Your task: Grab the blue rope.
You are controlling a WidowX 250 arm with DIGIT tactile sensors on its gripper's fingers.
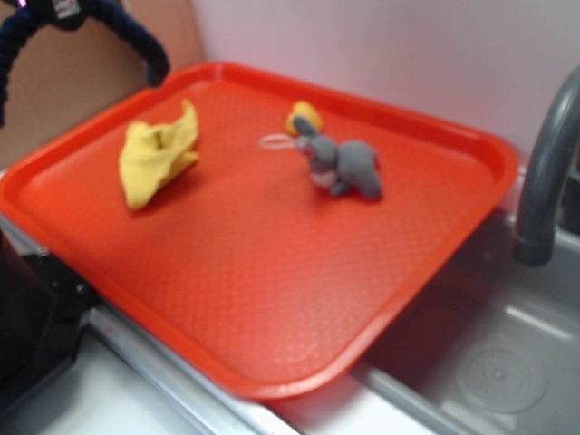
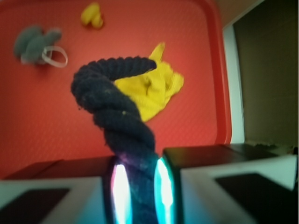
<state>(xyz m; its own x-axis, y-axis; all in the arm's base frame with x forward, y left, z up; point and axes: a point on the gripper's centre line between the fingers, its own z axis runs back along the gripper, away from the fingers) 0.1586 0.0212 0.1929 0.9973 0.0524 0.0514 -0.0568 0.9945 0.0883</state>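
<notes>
Both pads of the gripper are clamped on the blue rope, which is held high above the red tray (its limp ends hang down), so the grab is judged done.

Red tray with raised rim, crumpled yellow cloth near its left side, grey toy mouse toward the back, small yellow toy just behind the mouse
</notes>
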